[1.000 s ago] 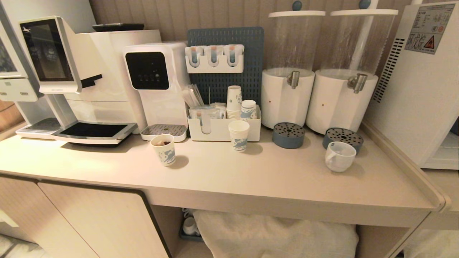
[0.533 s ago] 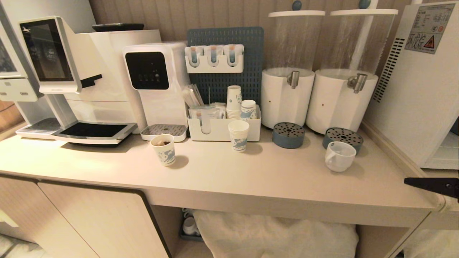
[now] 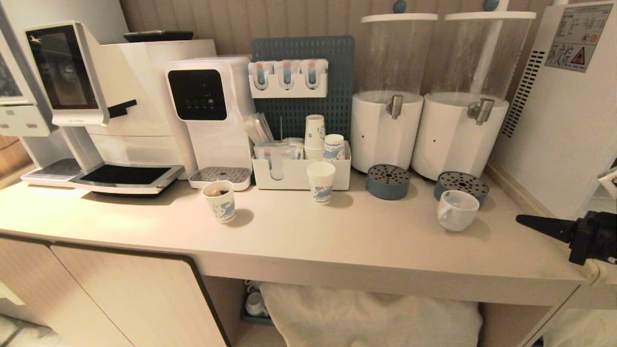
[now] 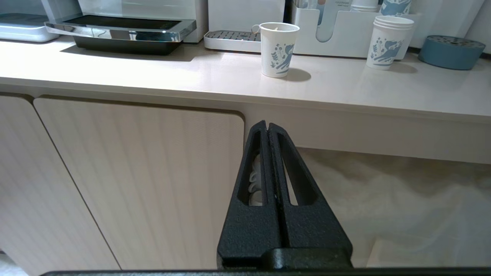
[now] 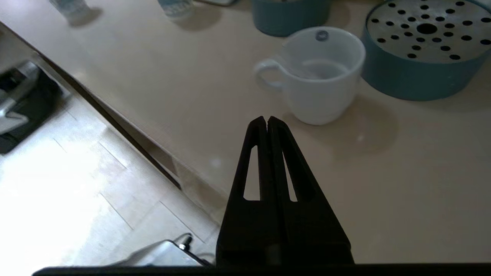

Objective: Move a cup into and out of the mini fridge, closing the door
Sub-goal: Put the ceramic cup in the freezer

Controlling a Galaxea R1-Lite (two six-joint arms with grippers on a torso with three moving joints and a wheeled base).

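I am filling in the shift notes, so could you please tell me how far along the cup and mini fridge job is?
Nothing looks done yet: the cup stands on the counter before a blue drip tray, outside the mini fridge. In hand: the right hand, shut and empty, is over the counter's right end, pointing at the cup. The left hand is shut, below the counter edge. Left: gripping, fridge trips, closing the door.

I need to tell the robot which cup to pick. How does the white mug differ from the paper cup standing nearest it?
The mug is squat with a loop handle; the paper cup is taller and has none. The mug is plain white outside; the paper cup carries blue print. The mug stands by a blue drip tray, the paper cup before the white organizer. Both stand upright.
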